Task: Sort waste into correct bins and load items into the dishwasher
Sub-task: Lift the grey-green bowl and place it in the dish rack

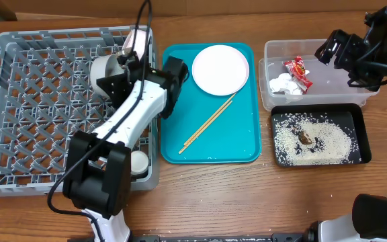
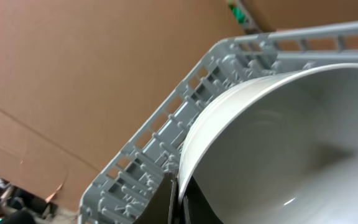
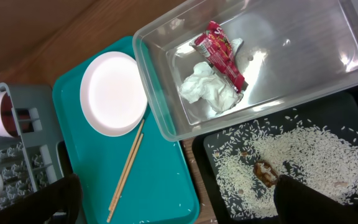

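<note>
My left gripper [image 1: 119, 72] reaches into the grey dish rack [image 1: 25, 101] and is shut on the rim of the pale grey-white bowl [image 1: 101, 69]. The left wrist view shows my fingers [image 2: 178, 202] pinching the bowl's rim [image 2: 278, 124], tilted by the rack wall [image 2: 160, 137]. A pink bowl [image 1: 137, 39] and a white cup [image 1: 139, 161] sit in the rack. The pale plate [image 1: 220, 69] and two chopsticks [image 1: 207, 124] lie on the teal tray [image 1: 244, 144]. My right gripper [image 1: 333, 47] is open and empty [image 3: 176, 186] above the clear tub [image 1: 328, 84].
The clear tub holds the red-and-white wrapper [image 3: 224, 57] and the white tissue [image 3: 205, 87]. The black tray [image 1: 361, 138] holds loose rice [image 3: 303, 155] and a brown scrap [image 3: 266, 172]. A few rice grains lie on the teal tray's front.
</note>
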Controlling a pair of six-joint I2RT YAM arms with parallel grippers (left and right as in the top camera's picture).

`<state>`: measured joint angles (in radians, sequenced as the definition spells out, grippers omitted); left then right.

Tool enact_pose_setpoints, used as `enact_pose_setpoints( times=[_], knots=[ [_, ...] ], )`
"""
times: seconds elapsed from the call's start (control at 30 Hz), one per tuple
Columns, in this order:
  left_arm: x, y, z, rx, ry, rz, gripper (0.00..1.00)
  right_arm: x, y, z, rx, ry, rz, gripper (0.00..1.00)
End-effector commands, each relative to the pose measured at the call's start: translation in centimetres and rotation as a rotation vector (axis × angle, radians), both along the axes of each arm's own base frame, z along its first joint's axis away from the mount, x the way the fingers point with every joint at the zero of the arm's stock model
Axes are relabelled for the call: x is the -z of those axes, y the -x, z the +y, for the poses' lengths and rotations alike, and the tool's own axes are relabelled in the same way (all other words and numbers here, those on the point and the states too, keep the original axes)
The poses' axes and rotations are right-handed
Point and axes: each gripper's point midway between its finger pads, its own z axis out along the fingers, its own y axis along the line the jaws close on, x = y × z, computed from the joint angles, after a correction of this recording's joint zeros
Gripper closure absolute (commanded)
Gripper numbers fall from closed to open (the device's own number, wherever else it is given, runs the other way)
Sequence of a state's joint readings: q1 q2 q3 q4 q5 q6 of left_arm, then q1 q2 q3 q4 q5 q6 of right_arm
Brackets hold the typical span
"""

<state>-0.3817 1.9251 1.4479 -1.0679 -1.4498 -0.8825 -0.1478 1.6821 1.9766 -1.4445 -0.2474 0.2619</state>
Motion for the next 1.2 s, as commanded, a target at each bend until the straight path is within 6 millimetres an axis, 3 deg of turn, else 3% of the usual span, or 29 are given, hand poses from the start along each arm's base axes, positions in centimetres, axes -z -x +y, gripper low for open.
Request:
enact_pose_setpoints(
  times=[0.0, 0.53, 0.73, 1.0, 1.13, 1.17],
  knots=[
    [-0.7, -0.1, -0.4, 0.008, -0.042, -0.053, 0.96, -1.2, 0.1, 0.1, -0.003, 0.006, -0.038, 0.0],
    [3.5, -0.9, -0.8, 0.012, -0.053, 0.078, 0.96, -1.2, 0.1, 0.1, -0.003, 0.005, -0.034, 0.0],
    [3.7, -0.9, -0.8, 0.012, -0.05, 0.077, 0.96, -1.2, 0.1, 0.1, -0.003, 0.005, -0.035, 0.0],
    [6.4, -0.7, -2.3, 0.042, 0.091, 0.162, 0.96, -1.2, 0.1, 0.1, -0.003, 0.006, -0.036, 0.0],
    [7.1, -0.5, -3.4, 0.069, 0.119, 0.197, 0.86, -1.3, 0.0, 0.1, -0.003, 0.006, -0.039, 0.0],
    [7.1, -0.5, -3.7, 0.076, 0.117, 0.201, 0.78, -1.3, 0.0, 0.1, -0.003, 0.006, -0.039, 0.0]
  ],
)
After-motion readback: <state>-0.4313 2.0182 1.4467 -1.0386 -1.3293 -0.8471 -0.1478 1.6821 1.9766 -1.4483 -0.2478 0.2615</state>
